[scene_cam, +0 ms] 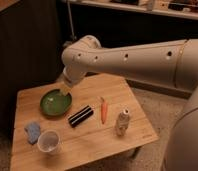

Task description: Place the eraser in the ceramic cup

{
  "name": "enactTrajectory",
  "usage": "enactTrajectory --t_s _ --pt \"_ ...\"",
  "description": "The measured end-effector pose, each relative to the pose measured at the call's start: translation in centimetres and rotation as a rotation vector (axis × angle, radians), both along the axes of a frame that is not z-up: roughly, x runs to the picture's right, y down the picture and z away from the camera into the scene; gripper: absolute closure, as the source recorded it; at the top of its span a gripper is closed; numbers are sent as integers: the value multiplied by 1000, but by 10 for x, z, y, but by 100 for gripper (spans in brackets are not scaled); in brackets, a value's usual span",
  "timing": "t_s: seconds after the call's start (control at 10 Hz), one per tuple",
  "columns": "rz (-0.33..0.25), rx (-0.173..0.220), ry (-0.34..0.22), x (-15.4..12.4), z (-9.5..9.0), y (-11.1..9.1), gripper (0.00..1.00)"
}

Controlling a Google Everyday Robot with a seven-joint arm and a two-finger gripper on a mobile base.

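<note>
Where the wooden surface lies nearest us, we see the ceramic cup standing upright, a blue sponge just beside it at the picture's left, and a slim pale bottle upright well to the right. Farther in, the eraser lies flat on the wood, apart from the cup, between a green plate and a carrot. Beyond, the gripper hangs over the plate's far rim; whether it is open or closed we cannot tell

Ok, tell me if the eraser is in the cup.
No, the eraser lies on the table beside the carrot, apart from the cup; the gripper hangs over the plate.
</note>
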State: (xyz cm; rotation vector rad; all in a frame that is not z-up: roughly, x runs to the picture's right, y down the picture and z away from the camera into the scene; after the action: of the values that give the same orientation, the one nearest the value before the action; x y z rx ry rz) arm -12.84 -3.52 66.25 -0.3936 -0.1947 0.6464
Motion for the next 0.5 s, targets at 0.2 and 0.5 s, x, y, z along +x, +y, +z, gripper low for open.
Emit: enactTrajectory --t_s 0.2,0.5 --pt "33 26 63 1 0 -10 35" --pt "-49 61 -47 -6 -2 -8 35"
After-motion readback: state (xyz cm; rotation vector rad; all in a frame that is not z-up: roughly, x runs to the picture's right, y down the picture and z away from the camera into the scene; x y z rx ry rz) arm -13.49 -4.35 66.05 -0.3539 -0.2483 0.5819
